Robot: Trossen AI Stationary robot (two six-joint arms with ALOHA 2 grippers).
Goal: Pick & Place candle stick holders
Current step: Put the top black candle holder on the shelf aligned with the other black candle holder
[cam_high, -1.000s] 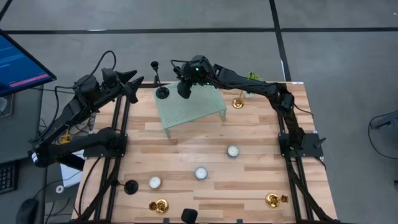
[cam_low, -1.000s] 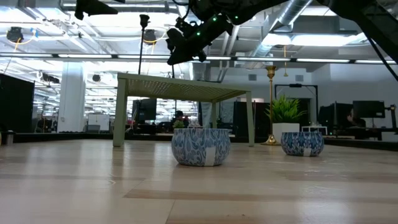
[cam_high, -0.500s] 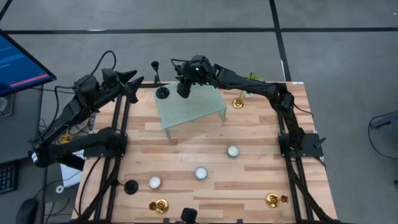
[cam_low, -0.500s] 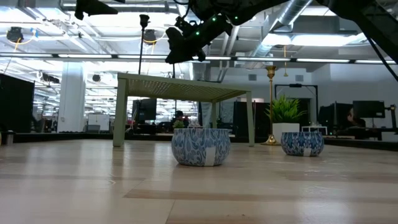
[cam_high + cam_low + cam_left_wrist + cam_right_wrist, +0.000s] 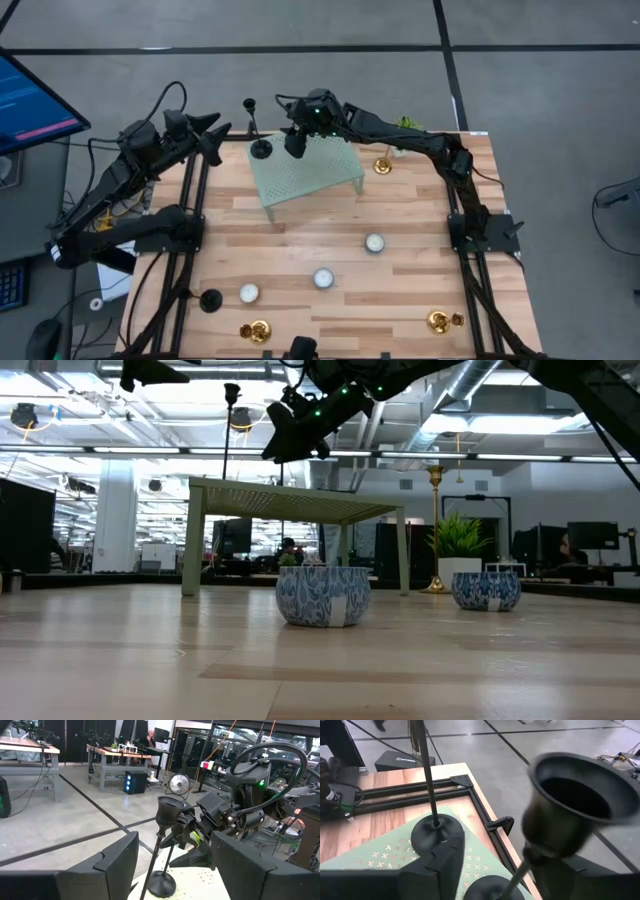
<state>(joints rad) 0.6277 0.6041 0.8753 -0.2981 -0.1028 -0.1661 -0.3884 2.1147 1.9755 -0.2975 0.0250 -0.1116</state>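
Far left corner of the table (image 5: 300, 215), by the pale green perforated riser (image 5: 310, 172).

- Right gripper (image 5: 296, 144) hangs over the riser's far left corner. The wrist view shows its fingers (image 5: 437, 870) parted, one on each side of a stem. There is a clear gap on one side, so it is not clamped.
- Black candle holder in the gripper (image 5: 572, 802): matte black with a flared, hollow cup, close to the lens. A thin stem slants down to a round disc base that sits on the riser top.
- Second black holder (image 5: 259, 146): same pattern, upright, with a tall slim stem. Its disc base is on the riser top near the riser corner.
- Third black holder (image 5: 210, 299): near the table's near left edge.
- Tall gold holder (image 5: 382, 163): shiny, on the far side to the right of the riser.
- Squat gold holders (image 5: 258, 329) and (image 5: 438, 321): both along the near edge.
- Tealights (image 5: 323, 278): scattered mid-table.
- Left gripper (image 5: 215, 141): waits off the far left corner, fingers wide apart and holding nothing.
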